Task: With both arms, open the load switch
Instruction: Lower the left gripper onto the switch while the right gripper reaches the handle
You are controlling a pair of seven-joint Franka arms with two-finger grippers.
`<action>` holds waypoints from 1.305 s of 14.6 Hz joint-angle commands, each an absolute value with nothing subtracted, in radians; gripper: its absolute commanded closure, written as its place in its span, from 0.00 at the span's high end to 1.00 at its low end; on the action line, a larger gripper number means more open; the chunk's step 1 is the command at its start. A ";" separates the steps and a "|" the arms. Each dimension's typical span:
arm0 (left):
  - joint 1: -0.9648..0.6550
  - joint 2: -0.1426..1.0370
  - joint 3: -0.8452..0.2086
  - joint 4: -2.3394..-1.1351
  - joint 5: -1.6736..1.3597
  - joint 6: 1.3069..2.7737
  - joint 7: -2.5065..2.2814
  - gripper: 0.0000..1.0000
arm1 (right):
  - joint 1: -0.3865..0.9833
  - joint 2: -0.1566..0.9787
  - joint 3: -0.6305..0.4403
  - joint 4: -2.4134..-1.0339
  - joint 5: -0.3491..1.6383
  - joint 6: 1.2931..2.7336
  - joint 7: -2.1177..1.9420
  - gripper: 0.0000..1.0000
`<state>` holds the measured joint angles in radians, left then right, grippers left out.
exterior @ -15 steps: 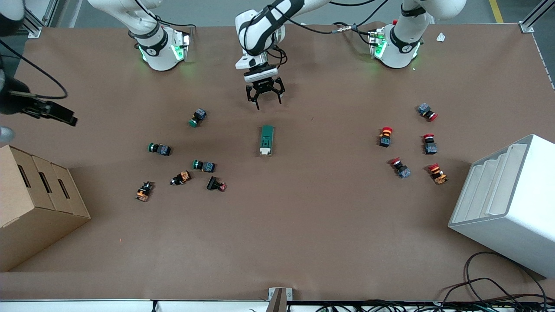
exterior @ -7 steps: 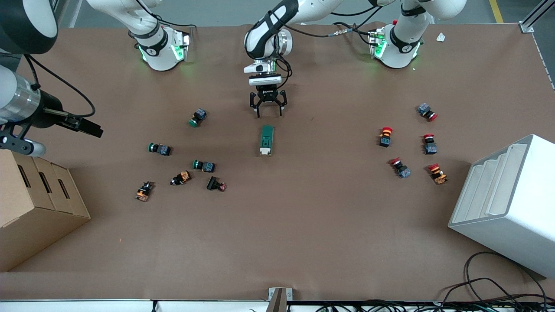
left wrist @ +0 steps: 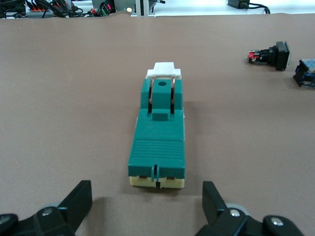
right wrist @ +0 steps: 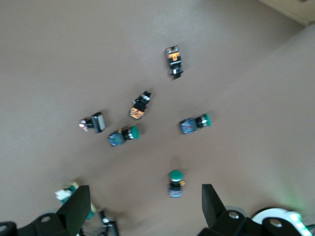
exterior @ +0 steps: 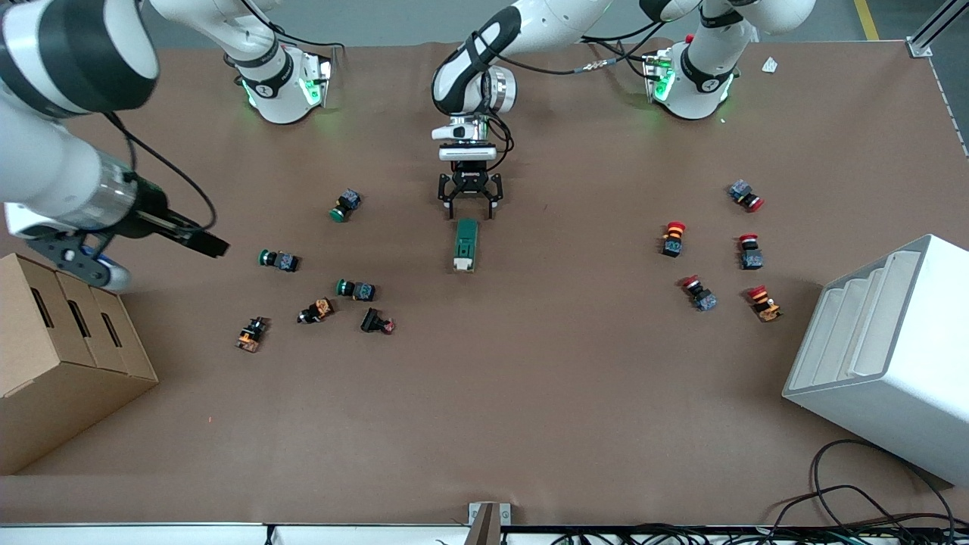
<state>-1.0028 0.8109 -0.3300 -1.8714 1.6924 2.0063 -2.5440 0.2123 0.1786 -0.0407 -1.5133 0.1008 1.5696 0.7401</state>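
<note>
Dark-green, the load switch (exterior: 465, 244) lies flat mid-worktop (exterior: 530, 393), white lever end nearest the front camera. The left tool (exterior: 469, 206) hangs spread open just over its farther end; it should be lowered squarely astride the block. The right tool (right wrist: 142, 209), open too, is held above the push buttons (exterior: 318, 284). The cardboard and white drawer units are closed.

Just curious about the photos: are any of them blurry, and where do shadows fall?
Right wrist view: soft, smeared push buttons. Left wrist view: crisp load switch, faint shadow beside it. Front view: sharp, shadows beside the cardboard and white drawer units.
</note>
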 commanded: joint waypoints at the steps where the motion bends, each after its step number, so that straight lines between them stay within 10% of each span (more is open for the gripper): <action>1: -1.002 0.818 -0.321 -1.867 1.712 2.019 -2.556 0.99 | 0.270 0.221 -0.046 -1.511 0.115 1.606 0.888 1.00; 19: -1.005 0.867 -0.301 -1.865 1.805 2.008 -2.577 0.99 | 0.561 0.580 -0.046 -1.420 0.146 1.859 1.678 1.00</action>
<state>-1.0060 0.8254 -0.3109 -1.8759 1.7819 1.9995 -2.5571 0.5252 0.5269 -0.0372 -1.4559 0.1371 1.8301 1.5972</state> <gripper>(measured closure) 0.004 0.000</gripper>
